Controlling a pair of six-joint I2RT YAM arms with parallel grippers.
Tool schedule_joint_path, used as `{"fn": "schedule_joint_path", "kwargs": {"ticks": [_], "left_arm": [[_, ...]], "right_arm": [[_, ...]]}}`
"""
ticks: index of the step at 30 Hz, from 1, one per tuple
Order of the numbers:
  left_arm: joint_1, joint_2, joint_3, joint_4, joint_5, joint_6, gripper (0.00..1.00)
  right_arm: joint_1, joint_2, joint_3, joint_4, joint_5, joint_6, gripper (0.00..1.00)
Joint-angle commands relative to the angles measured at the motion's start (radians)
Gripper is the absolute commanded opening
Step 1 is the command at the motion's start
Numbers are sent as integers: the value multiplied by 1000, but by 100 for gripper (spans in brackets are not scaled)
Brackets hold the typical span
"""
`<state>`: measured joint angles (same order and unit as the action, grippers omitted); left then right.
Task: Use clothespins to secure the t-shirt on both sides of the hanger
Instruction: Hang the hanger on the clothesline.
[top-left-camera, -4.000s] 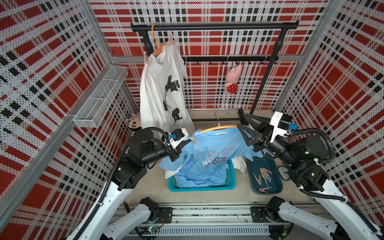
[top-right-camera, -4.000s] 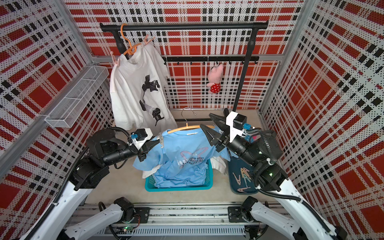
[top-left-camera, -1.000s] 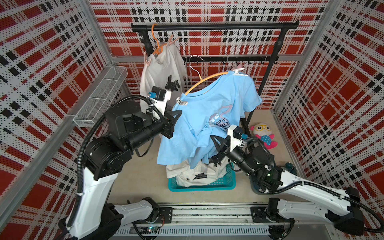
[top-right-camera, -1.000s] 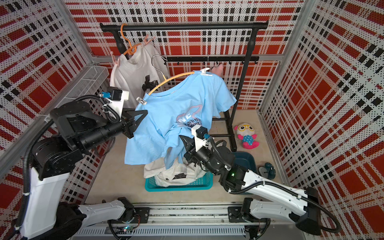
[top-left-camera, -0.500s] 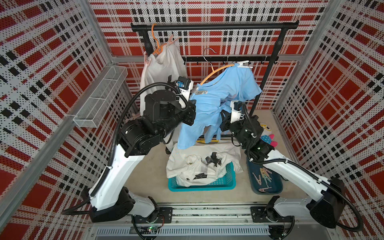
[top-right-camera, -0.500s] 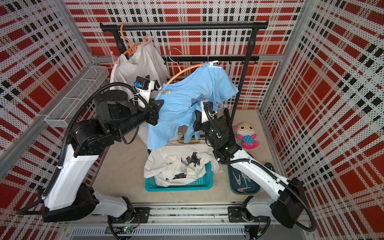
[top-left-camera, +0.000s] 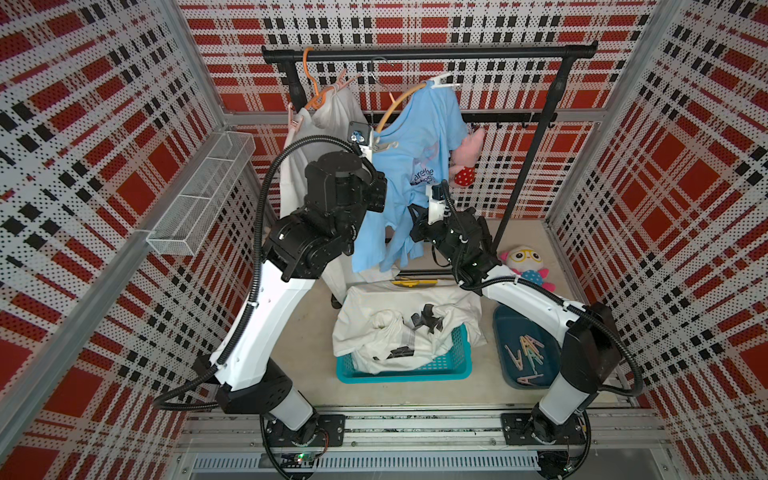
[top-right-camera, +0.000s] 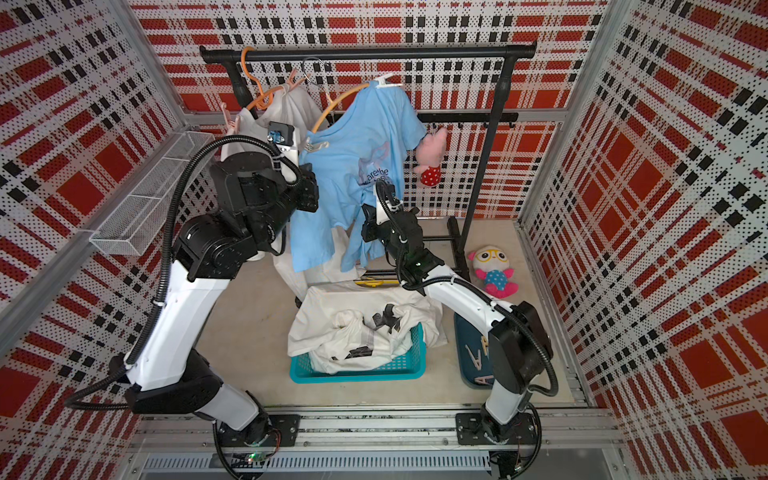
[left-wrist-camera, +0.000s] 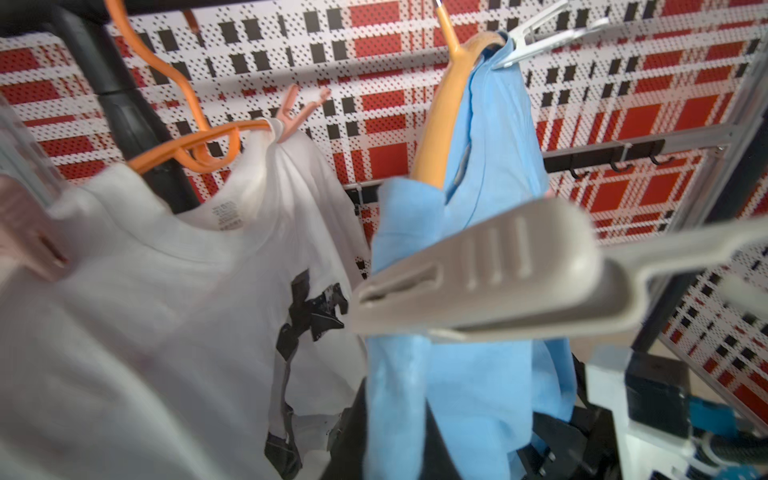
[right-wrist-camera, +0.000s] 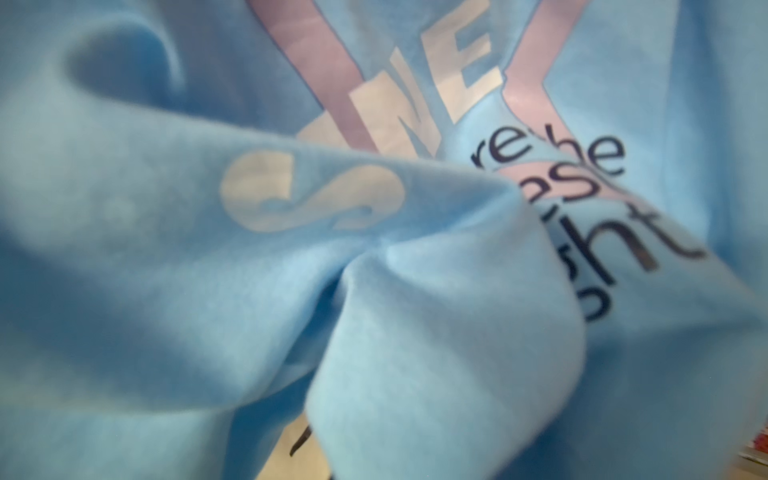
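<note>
The light blue t-shirt (top-left-camera: 415, 137) hangs on an orange hanger (top-left-camera: 399, 102) just under the black rack bar (top-left-camera: 498, 52). A white clothespin (top-left-camera: 442, 80) clips one shoulder and a beige clothespin (left-wrist-camera: 478, 282) clips the other. My left gripper (left-wrist-camera: 395, 440) is shut on a fold of the t-shirt right below the beige pin. My right gripper (top-left-camera: 412, 222) sits lower in the shirt's bunched cloth (right-wrist-camera: 374, 270), which covers its fingers. Loose clothespins (top-left-camera: 525, 349) lie in the dark blue tray (top-left-camera: 505, 324).
A white t-shirt (top-left-camera: 328, 120) hangs pinned on another orange hanger at the rack's left. A teal basket (top-left-camera: 403, 372) holds a white shirt (top-left-camera: 374, 328). A plush toy (top-left-camera: 525, 266) and a yellow hanger (top-left-camera: 413, 282) lie on the floor. A wire shelf (top-left-camera: 199, 195) juts from the left wall.
My left arm has lifted the blue t-shirt and hanger out of the basket and carried them up and back to the rack bar. My left gripper stayed shut, and my right gripper has closed.
</note>
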<state>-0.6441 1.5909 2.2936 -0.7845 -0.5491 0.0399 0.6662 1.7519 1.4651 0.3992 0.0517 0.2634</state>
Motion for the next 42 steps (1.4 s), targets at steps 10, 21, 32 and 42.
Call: {"fn": "schedule_joint_path", "kwargs": {"ticks": [10,21,32,42], "left_arm": [[119,58,65,188,129,5,0],[144,116,113,202,135,14,0],[156,161,135,180,111,43,0],[150,159,78,136,60,49,0]], "right_arm": [[-4,122,137,131,-129,150,0],[-4,154,175,135,-155,176,0],[-4,176,192,128,-178,224,0],[-2,162,118,135,-200,227,0]]}}
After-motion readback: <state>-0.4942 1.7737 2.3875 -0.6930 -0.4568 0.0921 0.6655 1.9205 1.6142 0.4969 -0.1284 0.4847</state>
